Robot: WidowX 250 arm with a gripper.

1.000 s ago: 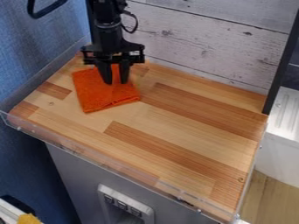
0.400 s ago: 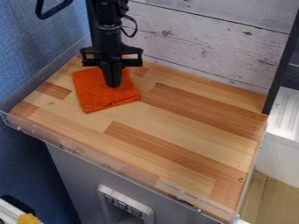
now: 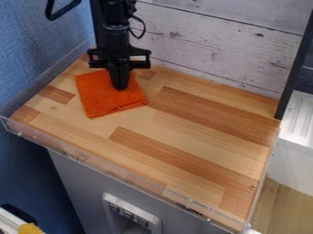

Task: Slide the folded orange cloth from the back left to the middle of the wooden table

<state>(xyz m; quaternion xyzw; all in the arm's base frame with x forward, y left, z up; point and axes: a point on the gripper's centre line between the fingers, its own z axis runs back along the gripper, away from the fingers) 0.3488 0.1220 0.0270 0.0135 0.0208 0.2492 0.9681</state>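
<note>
From where I stand, the black gripper (image 3: pixel 120 87) hangs over the far left part of the desk (image 3: pixel 189 123), its fingers pressed together and pointing down at an orange cloth (image 3: pixel 103 98). I can't tell whether a fold is caught between them. The cloth lies folded and mostly flat, a little askew.

My worry is that grip: if the fingers have closed on nothing, or on the merest pinch of fabric, a lift could leave the cloth lying there or let it slip free. Pressing down too hard could bunch it up or scrape the wood, since cloth that thin gives hardly any cushion. A sideways pull might drag the whole piece askew, and with the side wall so near, the gripper could bump it.

The desk is made of pale and reddish-brown wooden strips, with a clear lip (image 3: pixel 92 163) along its near edge. Whitewashed boards (image 3: pixel 214 45) stand behind it, a textured blue wall (image 3: pixel 36 50) rises on the left, and a dark post (image 3: pixel 296 68) stands at the far right. Beyond the right edge I see a white unit (image 3: pixel 293 157) and some wooden floor (image 3: pixel 281 201).
</note>
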